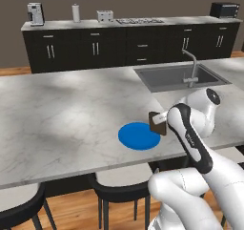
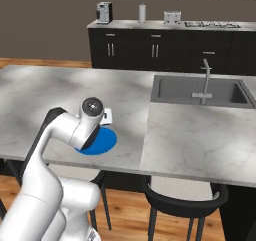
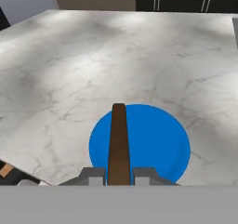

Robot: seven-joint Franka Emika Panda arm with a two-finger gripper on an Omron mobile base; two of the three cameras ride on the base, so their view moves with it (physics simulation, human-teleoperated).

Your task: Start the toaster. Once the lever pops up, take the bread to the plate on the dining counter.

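Marbled counter [image 1: 62, 114] ahead: hand [image 3: 119, 174] clamps the bread [image 3: 119, 141] edge-on above the plate [image 3: 158, 139]; only setting it down remains.

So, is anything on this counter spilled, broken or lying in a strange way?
Nothing looks spilled or broken. The one unusual thing is the bread: it stands on edge, pinched between the fingers above the blue plate, not lying flat on it yet. The counter around the plate looks clean.
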